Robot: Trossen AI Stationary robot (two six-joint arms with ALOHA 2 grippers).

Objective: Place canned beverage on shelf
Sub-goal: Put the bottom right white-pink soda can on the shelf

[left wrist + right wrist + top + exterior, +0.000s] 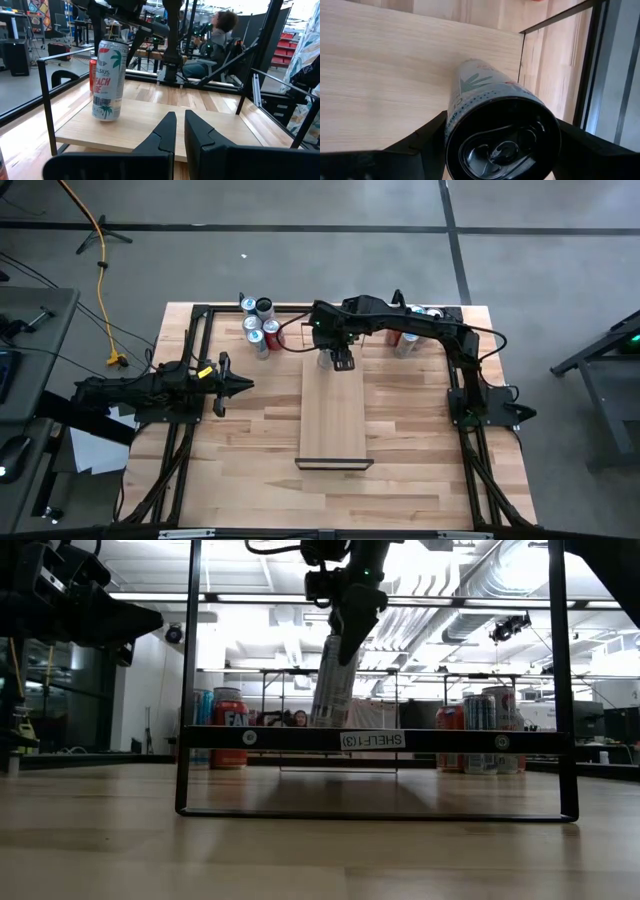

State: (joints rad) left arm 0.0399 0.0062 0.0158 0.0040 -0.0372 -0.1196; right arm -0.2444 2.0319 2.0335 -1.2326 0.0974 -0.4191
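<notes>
So the right gripper (340,361) is sitting just above the middle of the high view, right over the far end of the shelf (334,420), and it's holding the tall can (108,80) with its fingers spread about a can's width on either side of the top. In the left wrist view, the can is standing at left of centre with its base on the pale plank, close to the dark frame post at that end. In the low view it's looking a bit tilted, top leaning toward the right of the frame. The step in hand, I'm guessing, is the release, and the trick is getting the can sitting flat before letting go. I'd be straightening it first so the whole base is resting on the wood, then opening the fingers slowly and lifting straight up so neither finger is dragging the rim sideways. The can is tall and narrow, so it's going to tip easily, and the frame post is right beside it. The left gripper (238,385) is parked at middle left of the high view, fingers pressed together and holding nothing. More cans (258,326) are waiting on either side of the shelf's far end.
</notes>
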